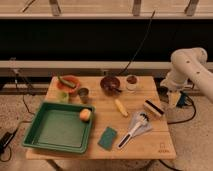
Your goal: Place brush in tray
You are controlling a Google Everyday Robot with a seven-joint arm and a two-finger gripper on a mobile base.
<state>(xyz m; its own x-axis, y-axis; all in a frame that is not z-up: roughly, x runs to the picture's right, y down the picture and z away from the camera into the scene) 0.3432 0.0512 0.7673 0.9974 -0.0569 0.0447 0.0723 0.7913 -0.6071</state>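
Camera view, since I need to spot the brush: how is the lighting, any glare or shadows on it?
Camera view: warm, even light on the table, dark background; the brush stands pale against the wood, without glare or hard shadow; the tray is evenly lit; the gripper hangs beside the table's right edge, shading neither.

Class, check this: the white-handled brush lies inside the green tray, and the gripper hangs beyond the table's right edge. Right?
No. The camera view shows the brush lying on the table outside the tray; the gripper does hang beyond the table's right edge.
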